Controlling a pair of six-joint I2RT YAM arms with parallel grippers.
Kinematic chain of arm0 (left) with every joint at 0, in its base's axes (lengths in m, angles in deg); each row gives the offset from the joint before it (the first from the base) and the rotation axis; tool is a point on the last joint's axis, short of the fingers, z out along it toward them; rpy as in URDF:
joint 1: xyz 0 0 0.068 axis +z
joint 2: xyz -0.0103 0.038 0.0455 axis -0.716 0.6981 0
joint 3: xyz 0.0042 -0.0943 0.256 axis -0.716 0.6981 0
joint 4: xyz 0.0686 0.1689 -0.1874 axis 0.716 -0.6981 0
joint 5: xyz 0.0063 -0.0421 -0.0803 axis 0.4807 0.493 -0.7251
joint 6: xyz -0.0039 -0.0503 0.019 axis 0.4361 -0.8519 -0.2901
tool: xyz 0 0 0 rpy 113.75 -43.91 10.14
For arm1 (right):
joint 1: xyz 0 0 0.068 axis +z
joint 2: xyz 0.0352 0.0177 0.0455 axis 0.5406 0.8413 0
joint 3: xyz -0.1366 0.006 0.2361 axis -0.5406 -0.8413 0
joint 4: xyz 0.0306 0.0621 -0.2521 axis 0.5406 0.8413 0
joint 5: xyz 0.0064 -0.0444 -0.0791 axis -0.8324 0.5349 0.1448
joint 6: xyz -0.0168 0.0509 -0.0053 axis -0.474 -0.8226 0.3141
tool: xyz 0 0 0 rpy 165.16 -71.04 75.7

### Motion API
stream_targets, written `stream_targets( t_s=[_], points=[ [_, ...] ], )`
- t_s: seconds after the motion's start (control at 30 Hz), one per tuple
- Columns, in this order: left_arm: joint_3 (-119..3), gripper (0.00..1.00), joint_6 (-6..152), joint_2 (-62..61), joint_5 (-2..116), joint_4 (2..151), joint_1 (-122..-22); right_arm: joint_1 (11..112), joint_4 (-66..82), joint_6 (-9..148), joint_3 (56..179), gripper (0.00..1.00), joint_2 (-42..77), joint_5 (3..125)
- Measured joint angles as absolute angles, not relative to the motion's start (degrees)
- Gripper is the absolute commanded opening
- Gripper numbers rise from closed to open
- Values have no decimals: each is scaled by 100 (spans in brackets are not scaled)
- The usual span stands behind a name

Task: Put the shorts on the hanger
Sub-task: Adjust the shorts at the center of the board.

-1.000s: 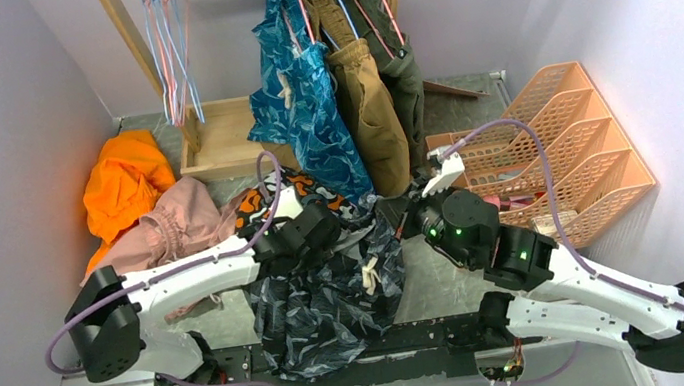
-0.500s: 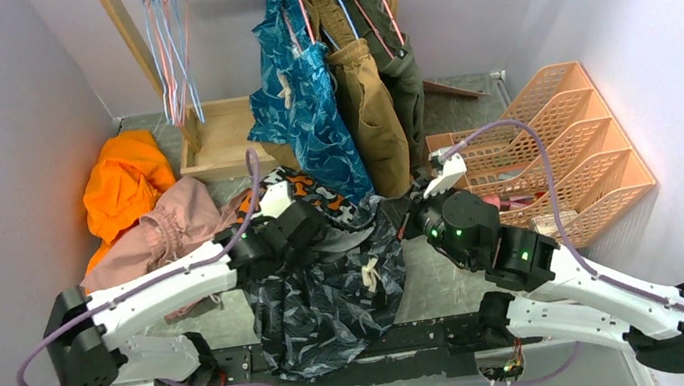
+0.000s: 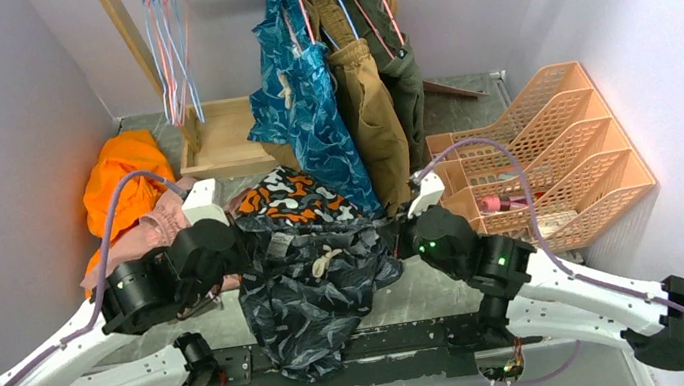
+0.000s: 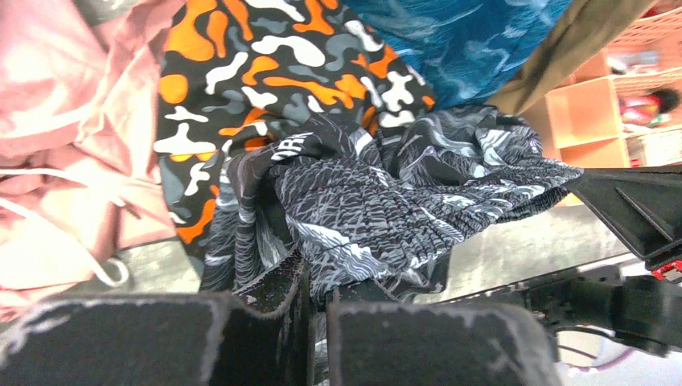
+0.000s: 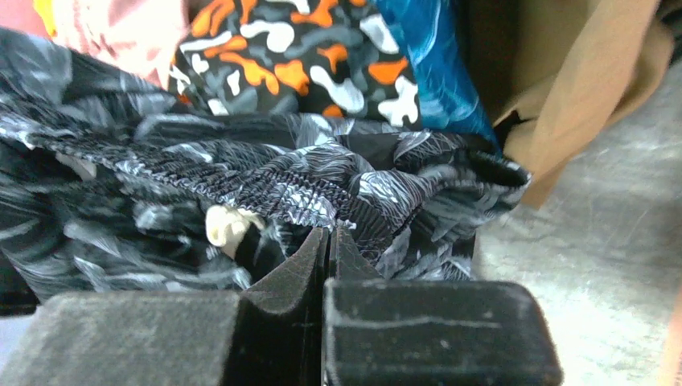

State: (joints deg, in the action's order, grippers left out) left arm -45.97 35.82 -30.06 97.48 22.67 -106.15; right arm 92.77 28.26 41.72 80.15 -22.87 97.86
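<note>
Pale-blue wire hanger (image 3: 192, 88) hangs in a bunch above the left edge of the wooden tray (image 3: 219, 139), well apart from both arms; the left arm is nearer. Near-left of the tray, the left gripper (image 4: 310, 301) is clamped on the left end of the waistband of the shorts (image 3: 317, 292). These lie on the tray's near side, waistband running left to right, stretched between the arms. Near-right of the tray, the right gripper (image 5: 326, 245) is pinched on the right end. Both forearms reach in low, angled inward.

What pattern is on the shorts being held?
Charcoal-black shorts with grey-white leafy streaks, clearest in the left wrist view.
</note>
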Motion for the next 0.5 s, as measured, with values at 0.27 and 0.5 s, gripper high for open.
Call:
stream_targets(
  t_s=[0.27, 0.5],
  points=[
    [-4614, 7, 3936, -2775, 9967, 1832, -10613, 9277, 2560, 4072, 7746, 41, -1612, 9150],
    [-4614, 7, 4118, -2438, 10107, 1802, -10613, 9277, 2767, 4493, 7925, 65, -1498, 8752]
  ],
)
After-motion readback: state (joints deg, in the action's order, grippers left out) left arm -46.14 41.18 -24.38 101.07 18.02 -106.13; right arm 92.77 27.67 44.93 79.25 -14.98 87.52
